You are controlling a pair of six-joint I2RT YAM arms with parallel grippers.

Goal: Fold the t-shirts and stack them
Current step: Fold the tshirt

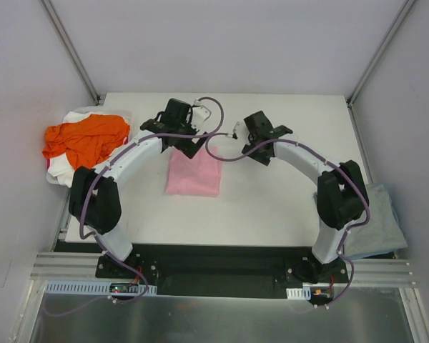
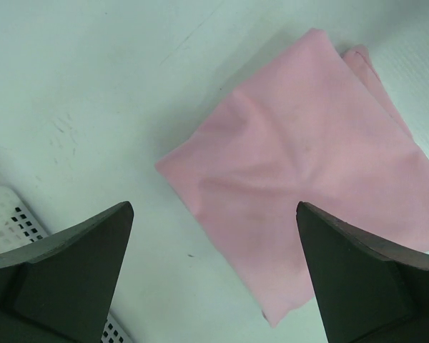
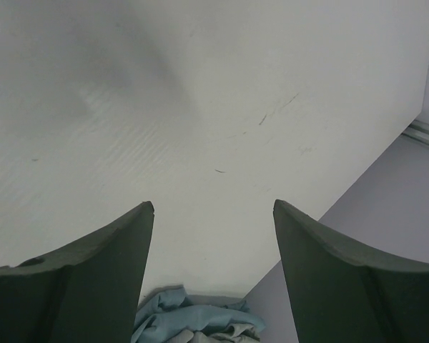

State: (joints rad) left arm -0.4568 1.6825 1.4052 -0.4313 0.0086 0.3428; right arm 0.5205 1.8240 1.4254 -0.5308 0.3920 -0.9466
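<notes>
Pink t-shirt [image 1: 194, 174] is folded into a neat rectangle and lies flat in the middle of the table [image 1: 272, 207]. The left gripper [image 2: 214, 207] hovers right over its far edge, fingers spread wide with nothing in them. The right gripper [image 3: 213, 205] hangs over bare table beside the shirt, fingers apart and also empty. The orange shirt [image 1: 82, 139] is crumpled in a heap at the left edge on top of something white, and the grey-blue one [image 1: 375, 221] is draped over the right edge.

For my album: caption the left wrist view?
Open left tool hovering above the folded pink t-shirt on a white table.
</notes>
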